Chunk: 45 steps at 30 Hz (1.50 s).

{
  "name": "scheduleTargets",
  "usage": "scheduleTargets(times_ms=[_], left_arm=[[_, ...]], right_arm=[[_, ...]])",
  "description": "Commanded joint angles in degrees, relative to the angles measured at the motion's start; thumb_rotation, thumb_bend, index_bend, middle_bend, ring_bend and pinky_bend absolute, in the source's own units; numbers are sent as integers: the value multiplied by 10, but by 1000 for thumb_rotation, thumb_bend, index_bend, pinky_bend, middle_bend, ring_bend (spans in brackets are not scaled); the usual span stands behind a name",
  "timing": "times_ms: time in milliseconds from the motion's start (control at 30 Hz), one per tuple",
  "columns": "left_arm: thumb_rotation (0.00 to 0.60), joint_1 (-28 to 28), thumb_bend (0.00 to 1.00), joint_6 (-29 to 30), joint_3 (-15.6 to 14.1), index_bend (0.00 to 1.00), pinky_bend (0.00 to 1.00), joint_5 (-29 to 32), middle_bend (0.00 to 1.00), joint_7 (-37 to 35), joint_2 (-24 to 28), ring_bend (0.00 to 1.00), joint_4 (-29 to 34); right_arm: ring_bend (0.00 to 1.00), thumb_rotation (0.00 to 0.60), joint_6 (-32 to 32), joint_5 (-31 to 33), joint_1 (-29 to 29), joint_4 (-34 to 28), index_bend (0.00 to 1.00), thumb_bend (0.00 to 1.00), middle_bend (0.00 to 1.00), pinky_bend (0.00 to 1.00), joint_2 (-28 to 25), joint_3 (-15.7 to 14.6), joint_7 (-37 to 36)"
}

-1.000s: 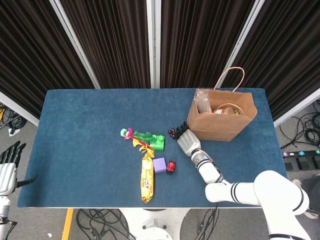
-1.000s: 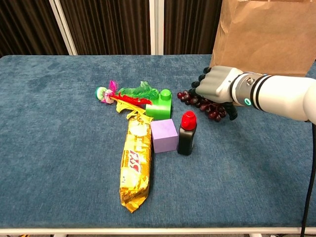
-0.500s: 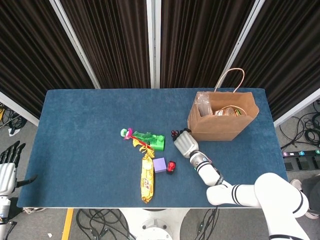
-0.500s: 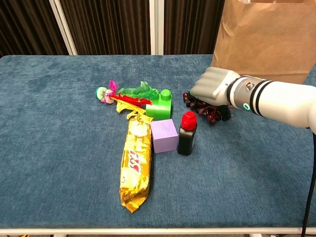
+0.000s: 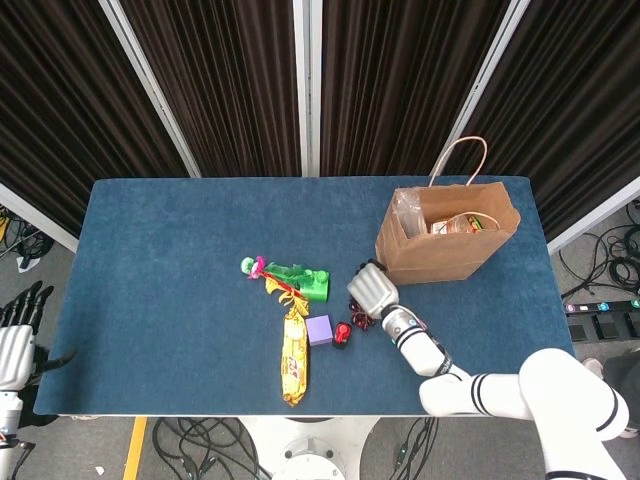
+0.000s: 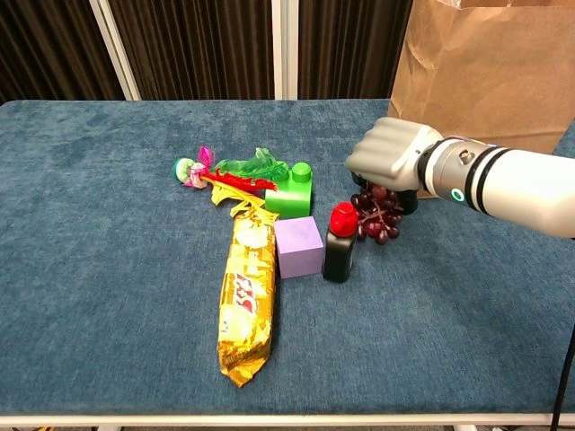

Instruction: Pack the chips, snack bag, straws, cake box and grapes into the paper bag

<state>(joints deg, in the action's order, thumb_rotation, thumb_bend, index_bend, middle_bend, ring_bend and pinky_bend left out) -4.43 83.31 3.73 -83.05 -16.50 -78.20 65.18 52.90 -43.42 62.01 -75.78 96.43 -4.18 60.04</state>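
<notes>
Fingers of the right hand point(image 6: 388, 156) are curled tight over the top of the grapes point(image 6: 378, 214), which rest on the table just beneath them. Below and beside the fingers stands a red-capped bottle point(image 6: 340, 242), close enough that the bunch could tip it. Loose grapes may also drop off before reaching the paper bag point(image 6: 485, 67) behind the fingers. The left hand point(image 5: 14, 340) hangs off-table, fingers apart, empty.

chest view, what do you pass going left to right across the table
feathered toy → snack bag → purple cube → red-capped bottle → grapes held by the right hand → paper bag
</notes>
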Motion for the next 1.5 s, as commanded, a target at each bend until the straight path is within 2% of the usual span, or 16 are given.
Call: scheduleTargets(times_ms=[33,267,633,933,1167,1333,1400,1500], left_arm=[[600,0,89,0,0,45,117,0,9,0,0,0,0],[600,0,89,0,0,45,117,1,9,-3,0,0,-3],[600,-1,88,-2,0,45,117,0,9,-7,0,0,-4],[600,0,88,-2,0,45,117,1,9,-9,1,0,-4],[600,0,88,-3,0,45,117,1,9,-11,1,0,-4],[600,0,88,-3,0,45,117,2,9,-10,0,0,-5],[600,0,88,-3,0,45,117,2,9,-10,0,0,-6],[600,1,88,-2,0,45,117,2,9,-11,1,0,-6]], right_arm=[[354,600,-3,-5,-3,3,623,129,425,446,4,2,-2],[334,600,-12,-16,-7,9,588,94,381,409,7,8,-6],[133,600,-31,-20,-9,18,434,56,226,221,9,16,-13],[132,600,-19,-24,-11,9,410,19,222,216,3,21,-1],[179,600,-13,-15,-7,-8,416,4,286,290,-8,32,9],[171,600,-17,-15,-8,-3,419,2,282,292,-2,31,9],[149,600,-23,-13,-8,3,420,1,270,280,2,30,9],[80,600,-34,-9,-7,15,413,0,224,189,12,31,4]])
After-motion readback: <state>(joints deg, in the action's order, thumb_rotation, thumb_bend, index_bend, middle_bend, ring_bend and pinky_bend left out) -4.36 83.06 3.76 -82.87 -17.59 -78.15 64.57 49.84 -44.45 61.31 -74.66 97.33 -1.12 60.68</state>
